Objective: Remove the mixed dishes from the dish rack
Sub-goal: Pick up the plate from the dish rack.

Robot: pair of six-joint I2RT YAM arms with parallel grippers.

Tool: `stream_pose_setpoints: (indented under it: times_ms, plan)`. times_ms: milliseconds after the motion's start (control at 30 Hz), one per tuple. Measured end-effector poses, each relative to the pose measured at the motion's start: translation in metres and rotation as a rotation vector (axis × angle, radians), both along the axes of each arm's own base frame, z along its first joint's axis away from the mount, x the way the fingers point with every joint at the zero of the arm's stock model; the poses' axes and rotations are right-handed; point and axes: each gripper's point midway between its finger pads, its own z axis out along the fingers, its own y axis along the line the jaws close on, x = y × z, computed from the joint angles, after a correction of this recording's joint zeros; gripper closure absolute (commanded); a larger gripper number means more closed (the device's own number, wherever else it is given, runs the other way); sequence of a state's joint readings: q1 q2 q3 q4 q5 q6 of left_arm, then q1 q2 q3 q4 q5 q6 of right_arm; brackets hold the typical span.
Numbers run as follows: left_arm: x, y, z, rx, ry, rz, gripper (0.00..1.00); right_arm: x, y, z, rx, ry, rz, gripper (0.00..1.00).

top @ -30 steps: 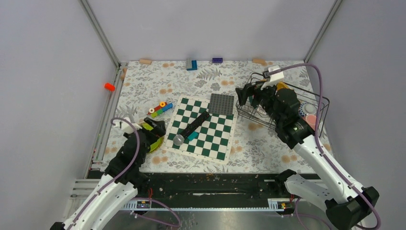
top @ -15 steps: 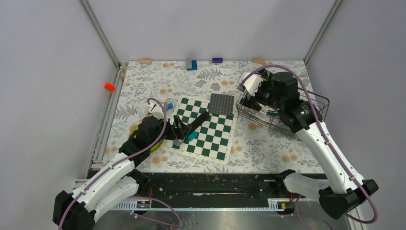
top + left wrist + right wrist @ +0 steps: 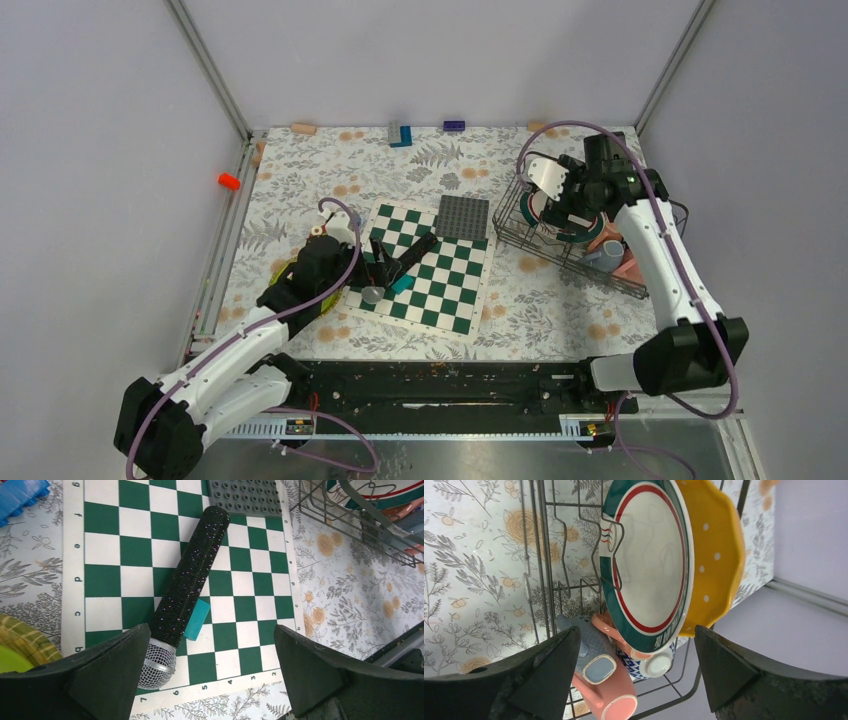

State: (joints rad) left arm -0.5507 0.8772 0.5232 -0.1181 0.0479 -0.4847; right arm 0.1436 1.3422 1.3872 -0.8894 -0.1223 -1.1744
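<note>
The black wire dish rack [image 3: 540, 243] stands at the right of the table. In it a white plate with a green and red rim [image 3: 649, 565] stands upright against a yellow-orange plate [image 3: 719, 555]. Below them lie a pink mug [image 3: 624, 690], a grey-blue mug [image 3: 591, 647] and a blue-patterned cup [image 3: 674, 662]. My right gripper [image 3: 575, 222] hangs over the rack, open, its fingers [image 3: 544, 670] either side of the dishes and touching none. My left gripper [image 3: 378, 262] is open and empty over the chessboard's near left edge.
On the green-and-white chessboard [image 3: 125, 545] lie a black glitter microphone [image 3: 190, 590] and a teal block [image 3: 196, 620]. A dark grey studded plate [image 3: 245, 495] sits at its far corner. A yellow-green plate [image 3: 20, 650] lies left of the board. Small blocks [image 3: 400, 133] line the back edge.
My left arm swung right from the yellow-green plate to over the chessboard. My right arm came down and turned, so its gripper now points down into the rack.
</note>
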Motion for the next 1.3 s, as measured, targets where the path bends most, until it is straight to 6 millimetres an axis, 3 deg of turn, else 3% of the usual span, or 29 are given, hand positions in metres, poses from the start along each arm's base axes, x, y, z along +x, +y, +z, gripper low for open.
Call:
stream_pose_setpoints:
  times_ms: [167,333,500,733,933,1300]
  plan:
    - [0.005,0.006,-0.001,0.022,-0.012,0.034,0.01,0.022,-0.012,-0.023,-0.002,0.057,-0.051,0.14]
    - [0.007,0.009,-0.005,0.037,-0.005,0.051,0.01,0.042,-0.017,-0.026,0.007,0.04,-0.078,0.18]
    - [0.009,0.01,-0.013,0.055,0.014,0.06,0.01,0.047,-0.017,-0.029,0.012,0.022,-0.077,0.23]
    - [0.011,0.008,-0.014,0.057,0.019,0.06,0.01,0.036,-0.017,-0.057,0.004,0.07,-0.071,0.32]
    - [0.012,0.007,-0.017,0.065,0.031,0.059,0.01,0.039,-0.013,-0.054,0.026,0.049,-0.056,0.44]
    - [0.014,0.006,-0.017,0.066,0.033,0.06,0.01,0.046,-0.012,-0.054,0.028,0.02,-0.056,0.5]
